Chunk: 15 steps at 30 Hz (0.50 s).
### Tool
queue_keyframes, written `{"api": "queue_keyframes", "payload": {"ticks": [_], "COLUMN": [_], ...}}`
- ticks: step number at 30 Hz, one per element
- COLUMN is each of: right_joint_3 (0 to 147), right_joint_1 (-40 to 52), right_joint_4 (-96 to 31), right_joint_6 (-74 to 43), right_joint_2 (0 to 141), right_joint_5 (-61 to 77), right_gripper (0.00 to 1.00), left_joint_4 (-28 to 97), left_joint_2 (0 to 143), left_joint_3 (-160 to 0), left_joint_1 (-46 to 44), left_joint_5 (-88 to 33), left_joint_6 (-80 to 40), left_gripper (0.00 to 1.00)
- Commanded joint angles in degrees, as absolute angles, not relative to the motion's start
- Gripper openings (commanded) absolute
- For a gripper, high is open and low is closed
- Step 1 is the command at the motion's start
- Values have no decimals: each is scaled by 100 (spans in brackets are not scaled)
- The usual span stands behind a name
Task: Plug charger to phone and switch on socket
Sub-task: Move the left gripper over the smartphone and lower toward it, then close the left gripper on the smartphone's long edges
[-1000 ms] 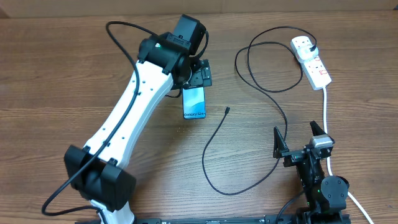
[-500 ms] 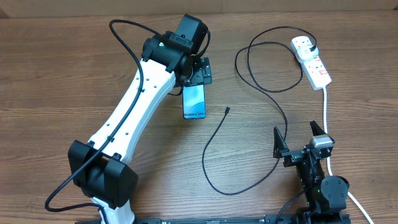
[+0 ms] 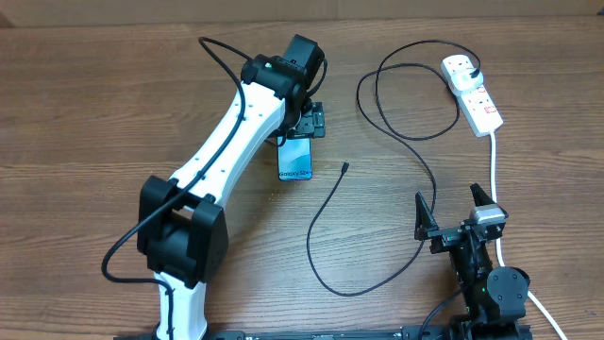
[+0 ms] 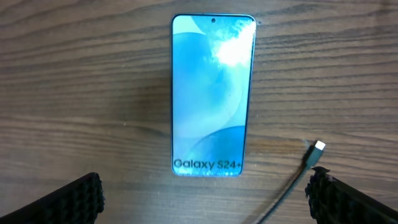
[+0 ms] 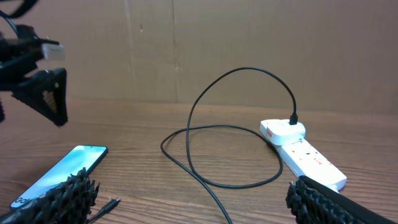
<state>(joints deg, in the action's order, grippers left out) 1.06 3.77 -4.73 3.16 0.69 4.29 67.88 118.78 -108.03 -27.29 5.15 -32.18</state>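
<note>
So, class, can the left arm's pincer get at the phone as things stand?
Probably yes: the open left pincer hangs right above the phone, nothing between; the charger tip lies just beside.

Overhead top-down, wrists low, all share phone (image 4: 212,93)

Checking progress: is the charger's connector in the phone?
Out. The charger's connector tip lies beside the phone, near its bottom corner, not touching it.

Table (image 3: 75,113): brown wood-grain top, matte, grain running left to right, filling nearly the whole overhead view.
Cardboard wall (image 5: 186,43): plain tan board, standing upright along the table's far edge, with faint vertical creases and a few small marks.
</note>
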Motion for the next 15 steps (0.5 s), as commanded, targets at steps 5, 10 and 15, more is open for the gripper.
{"api": "queue_keyframes", "payload": {"ticks": [5,10,15], "right_joint_3": [47,47,47], "right_joint_1": [351,351,351], "right_joint_4": [-451,-451,-451], "right_joint_6": [287,287,287], "right_joint_2": [25,25,25], "right_joint_5": [456,454,454], "right_gripper": [100,100,100], "left_joint_4": [6700,6591,6576], "left_joint_2": [12239,12333,12457], "left_joint_3": [-10772,-10772,-10772], "left_joint_1": [-2751,-2744,-2740], "left_joint_5": [340,351,329], "left_joint_6": [-2956,-2952,-2718], "left_gripper": [100,100,100]}}
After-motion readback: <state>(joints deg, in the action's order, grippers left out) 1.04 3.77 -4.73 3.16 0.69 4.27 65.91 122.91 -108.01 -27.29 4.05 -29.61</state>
